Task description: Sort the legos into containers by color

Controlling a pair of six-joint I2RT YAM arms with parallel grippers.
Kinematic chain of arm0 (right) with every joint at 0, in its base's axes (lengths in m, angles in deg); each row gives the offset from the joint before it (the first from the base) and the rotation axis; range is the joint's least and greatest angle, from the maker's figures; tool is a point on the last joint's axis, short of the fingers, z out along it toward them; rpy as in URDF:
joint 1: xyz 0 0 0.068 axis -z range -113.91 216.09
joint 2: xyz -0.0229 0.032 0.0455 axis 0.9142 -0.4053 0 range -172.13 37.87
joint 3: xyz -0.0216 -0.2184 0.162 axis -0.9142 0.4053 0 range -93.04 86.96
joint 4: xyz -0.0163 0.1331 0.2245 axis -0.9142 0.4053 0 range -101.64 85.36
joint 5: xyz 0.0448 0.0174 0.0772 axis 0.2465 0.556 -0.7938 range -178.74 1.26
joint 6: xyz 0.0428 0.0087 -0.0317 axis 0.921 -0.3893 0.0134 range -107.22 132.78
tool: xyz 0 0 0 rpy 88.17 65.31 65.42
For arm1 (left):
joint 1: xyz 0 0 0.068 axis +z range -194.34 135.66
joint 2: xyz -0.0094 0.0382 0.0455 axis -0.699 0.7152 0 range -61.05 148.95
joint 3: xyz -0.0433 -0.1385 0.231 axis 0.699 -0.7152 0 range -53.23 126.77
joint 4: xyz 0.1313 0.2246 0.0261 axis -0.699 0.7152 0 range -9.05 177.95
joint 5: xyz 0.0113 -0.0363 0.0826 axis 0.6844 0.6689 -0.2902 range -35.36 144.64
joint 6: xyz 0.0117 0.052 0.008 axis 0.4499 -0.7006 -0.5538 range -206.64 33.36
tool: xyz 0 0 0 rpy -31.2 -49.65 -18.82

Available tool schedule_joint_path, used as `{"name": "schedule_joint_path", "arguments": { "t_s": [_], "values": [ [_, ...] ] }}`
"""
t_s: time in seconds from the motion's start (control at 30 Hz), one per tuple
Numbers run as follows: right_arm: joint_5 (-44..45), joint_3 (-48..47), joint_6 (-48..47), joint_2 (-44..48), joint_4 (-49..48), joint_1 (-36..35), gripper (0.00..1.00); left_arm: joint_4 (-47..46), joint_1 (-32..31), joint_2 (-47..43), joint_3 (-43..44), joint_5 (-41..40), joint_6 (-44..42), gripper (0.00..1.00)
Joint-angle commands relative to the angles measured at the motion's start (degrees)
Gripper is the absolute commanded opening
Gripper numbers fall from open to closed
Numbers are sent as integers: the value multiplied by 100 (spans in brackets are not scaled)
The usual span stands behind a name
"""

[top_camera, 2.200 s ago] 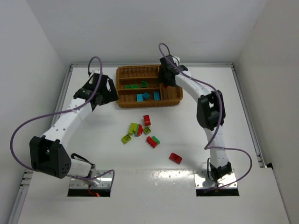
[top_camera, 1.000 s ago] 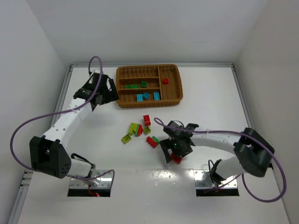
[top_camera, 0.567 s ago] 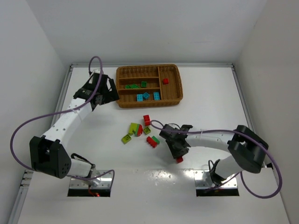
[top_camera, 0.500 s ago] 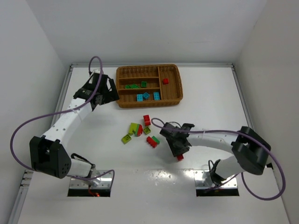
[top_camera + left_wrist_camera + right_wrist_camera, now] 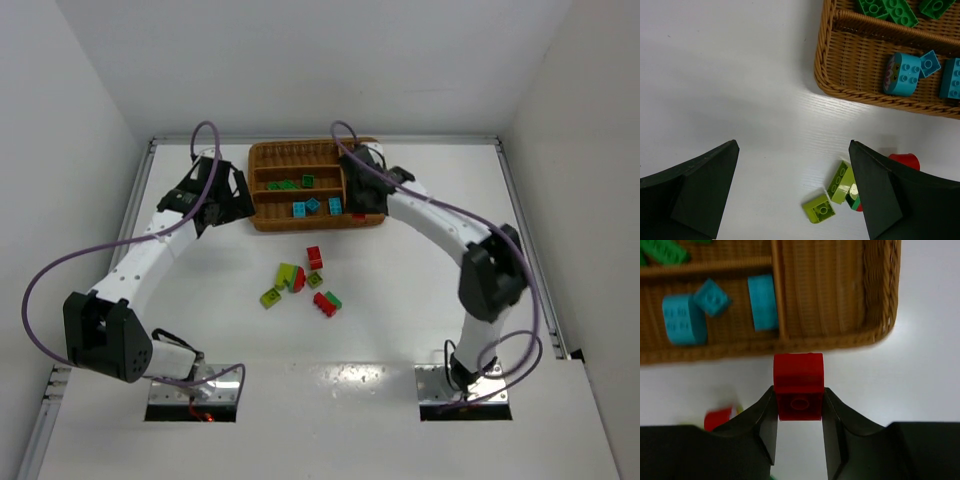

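My right gripper [image 5: 799, 392] is shut on a red brick [image 5: 798, 374] and holds it just in front of the wicker tray's near wall [image 5: 790, 347], by the upright slot [image 5: 832, 290]. In the top view this gripper [image 5: 360, 205] is at the tray's [image 5: 300, 224] near right corner. Cyan bricks [image 5: 684, 326] lie in the near slot, dark green bricks [image 5: 290, 184] in the middle slot. My left gripper [image 5: 215, 200] is open and empty, left of the tray. Loose red [image 5: 314, 257], lime [image 5: 287, 272] and green [image 5: 332, 298] bricks lie on the table.
The left wrist view shows two lime bricks [image 5: 819, 208] [image 5: 841, 175], a red one [image 5: 902, 161] and the tray's left corner [image 5: 827, 75] below my open left gripper [image 5: 792, 145]. White walls enclose the table on three sides.
My right gripper closed on the red brick near the table's front and carried it up to the tray's near right edge. The left arm has not moved.
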Motion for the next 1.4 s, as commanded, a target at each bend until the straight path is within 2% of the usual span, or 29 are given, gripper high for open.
{"name": "schedule_joint_path", "arguments": {
  "t_s": [0.0,0.03,0.1,0.13,0.17,0.23,0.27,0.37,0.4,0.47,0.5,0.57,0.63,0.67,0.77,0.8,0.9,1.03,1.2,1.3,1.37],
  "values": [
    [219,-1213,-440,-959,-243,294,26,78,9,-72,17,56,-41,99],
    [219,-1521,-440,-1458,-191,452,26,156,9,-72,78,56,-41,99],
    [219,-2400,-511,-1909,-77,584,32,218,9,-133,79,56,-41,99],
    [272,-2994,-511,-2137,-7,707,41,218,9,-133,79,56,-41,99],
    [333,-3279,-511,-2549,177,760,61,218,9,-133,79,56,-93,99],
    [386,-3902,-441,-2789,406,874,68,271,9,-133,79,56,-94,99],
    [386,-3905,-388,-2738,494,927,72,271,9,-194,79,56,-146,99],
    [386,-3170,-388,-2186,111,832,71,324,9,-195,79,4,-147,99],
    [386,-2471,-388,-1670,-31,831,69,324,9,-247,79,3,-147,99],
    [229,-1686,-388,-1097,-416,691,66,324,9,-248,79,3,-199,99],
    [11,-916,-388,-807,-532,621,64,324,9,-248,79,3,-199,99],
    [-262,157,-248,2,-787,472,64,324,9,-309,26,3,-199,99],
    [-632,759,-186,425,-902,296,64,271,9,-362,-79,3,-147,99],
    [-981,1240,-238,740,-981,77,68,271,9,-362,-132,-49,-147,99],
    [-1335,1919,-544,1041,-1051,-423,75,218,9,-362,-132,-102,-147,99],
    [-1597,2043,-685,1155,-1104,-556,81,218,9,-362,-132,-102,-147,99],
    [-1435,2264,-985,1218,-1052,-1057,82,166,9,-362,-132,-102,-147,99],
    [-1292,1975,-897,946,-1052,-1129,81,166,9,-362,-132,-155,-147,99],
    [-1582,1123,-783,112,-1175,-1129,81,166,9,-362,-132,-155,-147,99],
    [-1643,290,-730,-626,-860,-1129,81,166,9,-362,-132,-207,-147,99],
    [-1583,217,-730,-838,-859,-1190,81,166,9,-362,-132,-207,-147,99]
  ]
}}
